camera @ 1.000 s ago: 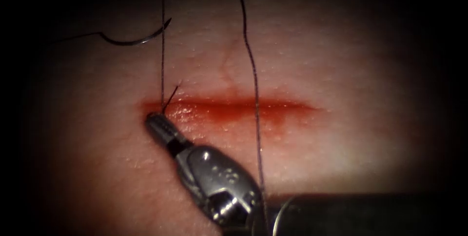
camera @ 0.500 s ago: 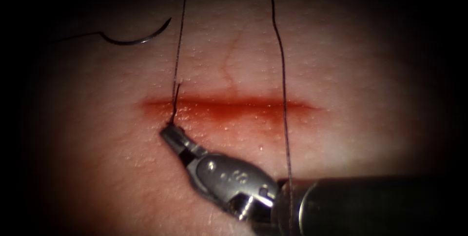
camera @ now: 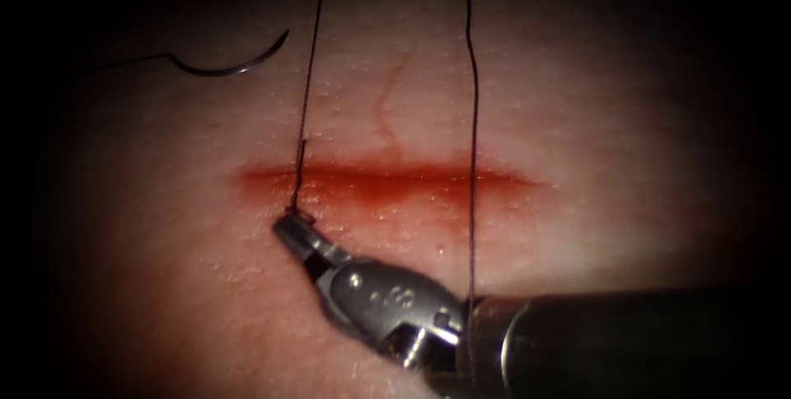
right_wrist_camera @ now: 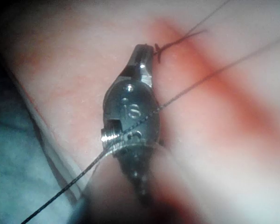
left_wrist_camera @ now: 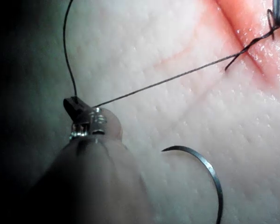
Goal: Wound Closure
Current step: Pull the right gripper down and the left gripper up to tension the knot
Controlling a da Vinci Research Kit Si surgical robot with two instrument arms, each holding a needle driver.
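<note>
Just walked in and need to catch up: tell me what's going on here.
Bench suturing on the tissue. The right tool, jaws shut, holds the thread at the left end of the cut. In the left wrist view, the left tool grips the same thread, stretched taut across to the cut. The needle lies free on the tissue above the cut, held by neither tool.

The right tool (camera: 290, 222) is glossy polished metal, its shaft (camera: 626, 341) matt dark. The needle (camera: 231, 65) is smooth shiny steel, the thread (camera: 472, 119) dark and matt. The tissue (camera: 577, 102) looks pebbled and moist.
</note>
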